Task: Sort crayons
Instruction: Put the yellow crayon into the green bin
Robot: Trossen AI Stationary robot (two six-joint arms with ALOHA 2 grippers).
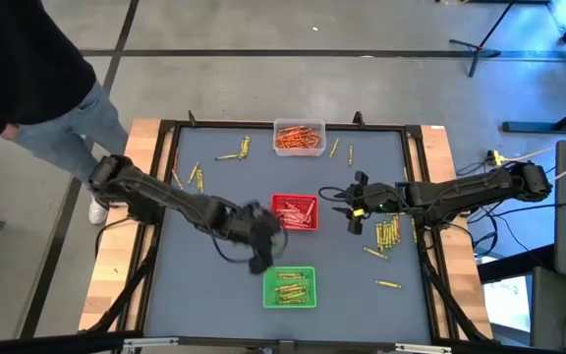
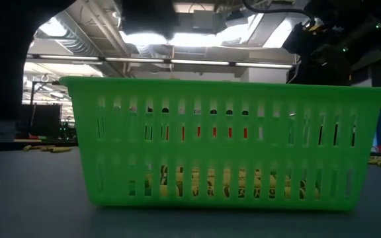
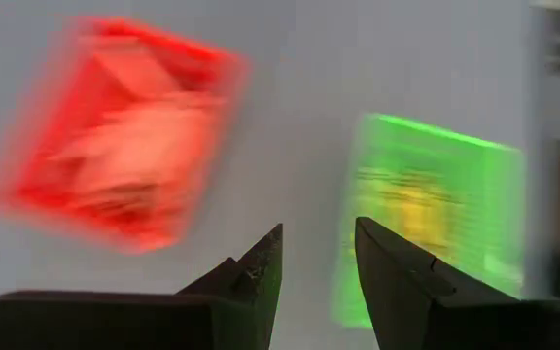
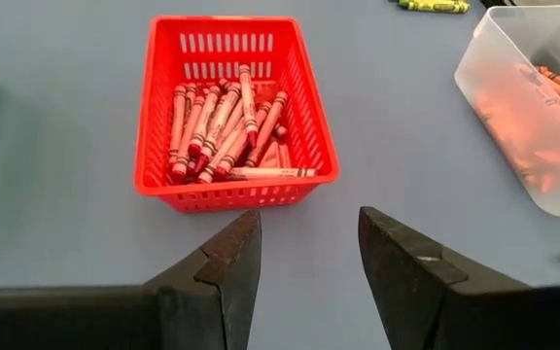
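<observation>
Two grippers hang over a bench with three crayon trays.
Left gripper [image 1: 260, 258] narrowly parted, empty, beside green tray [image 1: 290, 286]; right gripper [image 1: 354, 207] wider, empty, near red tray [image 1: 294, 211].

Red tray [image 1: 294, 211] (beside green tray [image 1: 290, 286])

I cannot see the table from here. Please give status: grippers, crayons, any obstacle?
Left gripper open, empty, between red tray and green tray. Right gripper open, empty, facing red tray. Loose olive crayons remain on the table. Nothing in the way.
</observation>
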